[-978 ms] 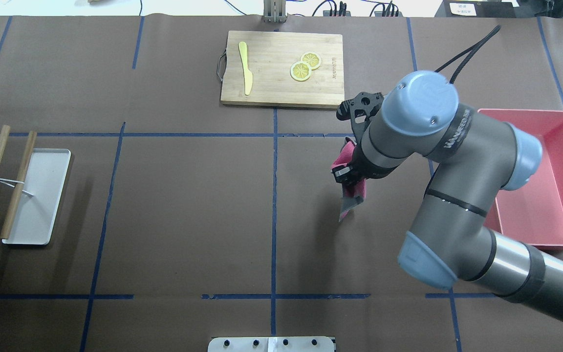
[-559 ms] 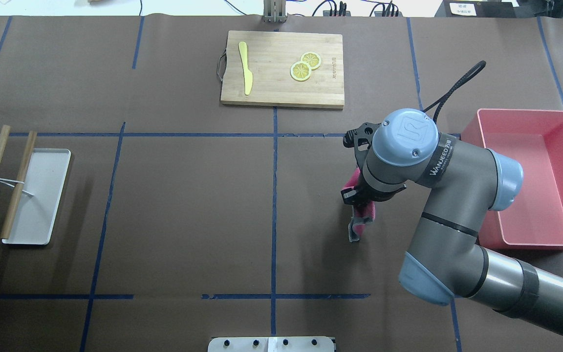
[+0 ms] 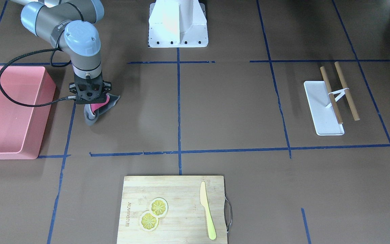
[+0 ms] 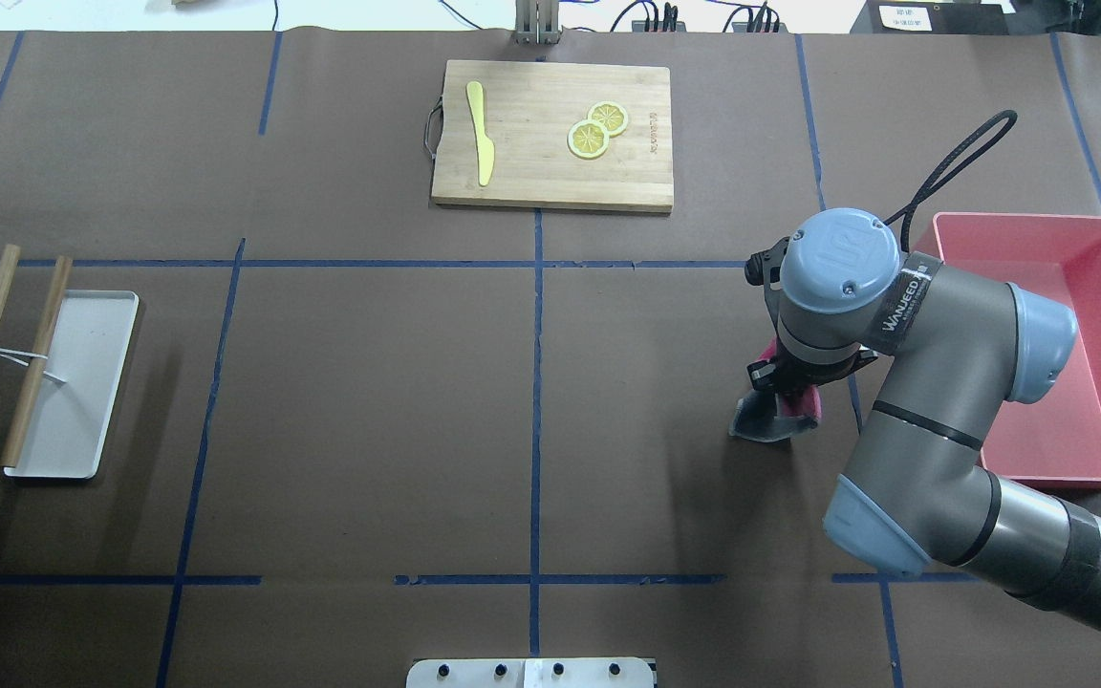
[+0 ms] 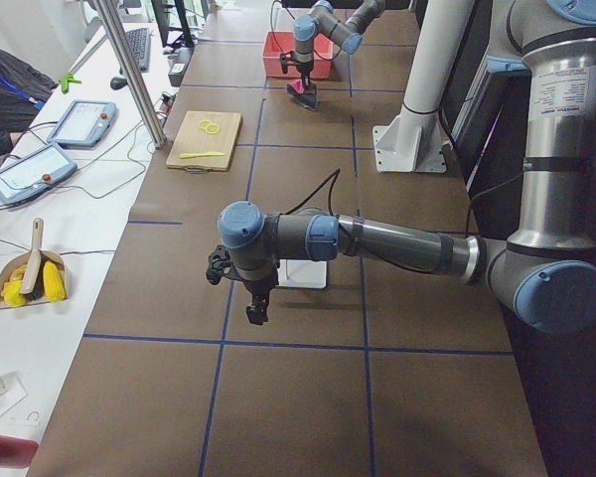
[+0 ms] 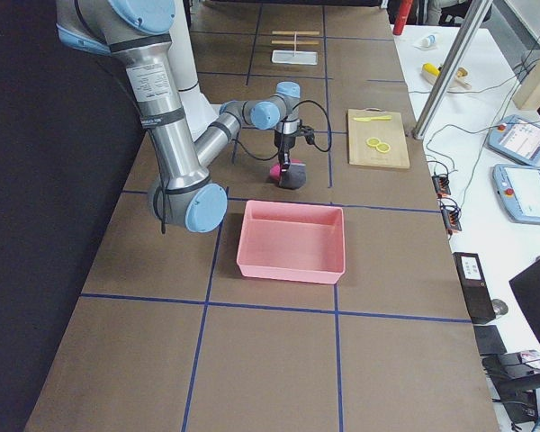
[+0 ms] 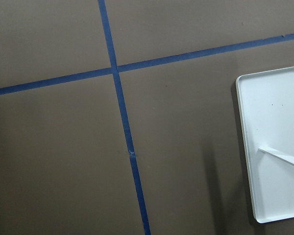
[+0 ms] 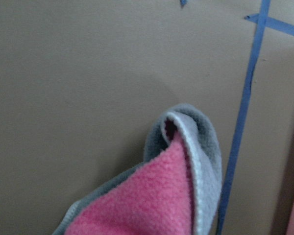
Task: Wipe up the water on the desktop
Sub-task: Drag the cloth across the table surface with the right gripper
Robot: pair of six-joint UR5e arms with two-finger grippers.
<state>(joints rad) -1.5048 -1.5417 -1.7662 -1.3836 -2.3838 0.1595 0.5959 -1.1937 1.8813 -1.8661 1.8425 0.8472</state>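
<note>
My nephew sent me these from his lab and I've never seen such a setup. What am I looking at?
This is a two-armed robot at a brown desktop marked with blue tape. It is one moment seen by several cameras: one above, one facing the robot, one at each table end, one on each wrist. The right gripper is shut on a pink and grey cloth whose lower fold appears to touch the desktop near a pink bin. The left gripper hangs near a white tray; I cannot tell whether it is open. Farther off lies a cutting board with a yellow knife and two lemon slices. I can see no water.
</note>
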